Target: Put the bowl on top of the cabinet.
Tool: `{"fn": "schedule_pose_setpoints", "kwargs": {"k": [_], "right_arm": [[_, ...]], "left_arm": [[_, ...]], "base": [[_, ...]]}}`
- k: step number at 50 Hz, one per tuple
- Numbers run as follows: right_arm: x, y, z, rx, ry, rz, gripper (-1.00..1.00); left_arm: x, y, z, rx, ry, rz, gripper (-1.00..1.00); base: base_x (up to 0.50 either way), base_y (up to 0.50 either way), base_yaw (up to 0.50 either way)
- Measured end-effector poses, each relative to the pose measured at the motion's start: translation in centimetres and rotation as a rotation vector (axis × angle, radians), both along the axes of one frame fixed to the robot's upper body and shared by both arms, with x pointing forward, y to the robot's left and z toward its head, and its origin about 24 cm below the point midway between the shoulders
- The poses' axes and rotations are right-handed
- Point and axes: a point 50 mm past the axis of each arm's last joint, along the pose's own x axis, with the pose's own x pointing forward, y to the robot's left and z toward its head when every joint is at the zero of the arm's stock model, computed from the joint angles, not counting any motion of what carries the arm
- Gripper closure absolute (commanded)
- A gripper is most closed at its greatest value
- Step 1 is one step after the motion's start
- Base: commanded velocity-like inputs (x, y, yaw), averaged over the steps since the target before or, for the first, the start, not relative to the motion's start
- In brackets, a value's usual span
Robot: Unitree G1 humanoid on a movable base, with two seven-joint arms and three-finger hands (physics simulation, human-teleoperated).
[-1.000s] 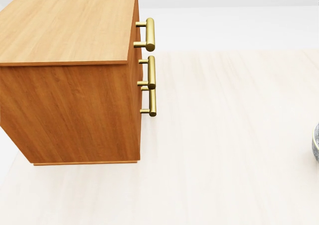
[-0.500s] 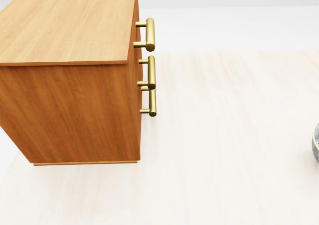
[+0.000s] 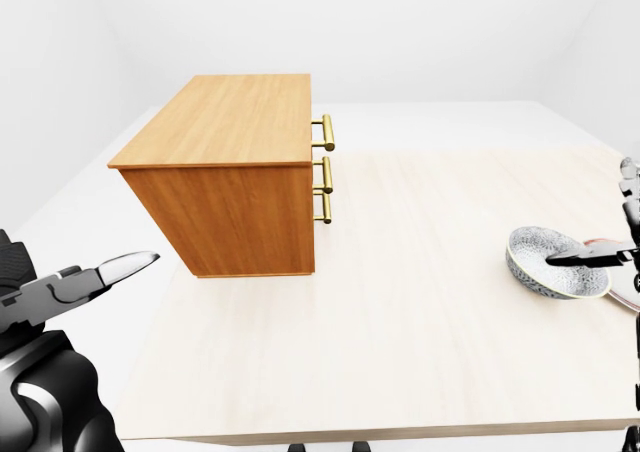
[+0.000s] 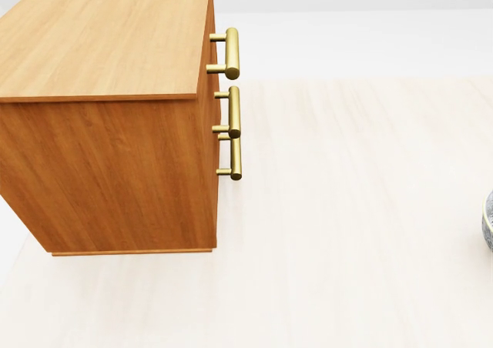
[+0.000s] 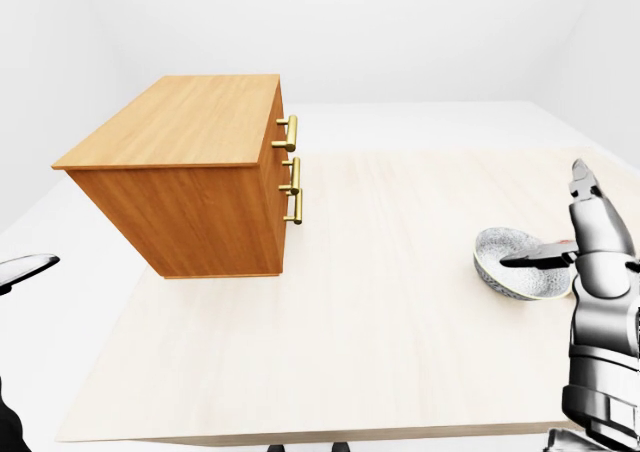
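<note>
The wooden cabinet [image 3: 225,172] with brass handles [image 3: 326,162] stands at the table's upper left, its flat top bare. The patterned grey bowl [image 5: 518,265] lies tilted at the table's right side; only a sliver of the bowl [image 4: 488,222] shows at the head view's right edge. My right hand [image 5: 560,234] is beside the bowl with its fingers spread: one finger [image 5: 535,258] lies across the bowl's hollow and another points upward. Far from both, at the lower left, my left hand [image 3: 110,270] is open and holds nothing.
The pale wooden table [image 3: 400,352] ends almost at the bottom of the left-eye view. A red-edged plate [image 3: 604,243] peeks out behind the bowl at the right. White floor and walls surround the table.
</note>
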Motion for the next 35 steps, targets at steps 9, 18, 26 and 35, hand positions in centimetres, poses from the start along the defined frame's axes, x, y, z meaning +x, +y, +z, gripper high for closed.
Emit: {"fn": "schedule_pose_setpoints", "kwargs": {"k": [9, 18, 26, 35], "right_arm": [[0.4, -2.9, -3.5, -0.030, 0.246, -0.088, -1.00], [-0.9, -4.3, -7.1, -0.035, 0.445, -0.147, -1.00], [-2.1, -4.6, -9.3, -0.041, 0.570, -0.175, -1.00], [-3.3, -4.8, -11.0, -0.032, 0.651, -0.195, -1.00]], "left_arm": [[0.0, 0.0, 0.0, 0.001, -0.002, -0.002, -1.00], [0.0, -0.1, 0.1, 0.002, -0.005, -0.003, -1.00], [0.0, -0.1, 0.1, 0.003, -0.007, -0.005, -1.00], [0.0, -0.2, 0.2, 0.004, -0.010, -0.006, -1.00]], "base": [[0.00, 0.00, 0.00], [0.00, 0.00, 0.00], [0.00, 0.00, 0.00], [0.00, 0.00, 0.00]]}}
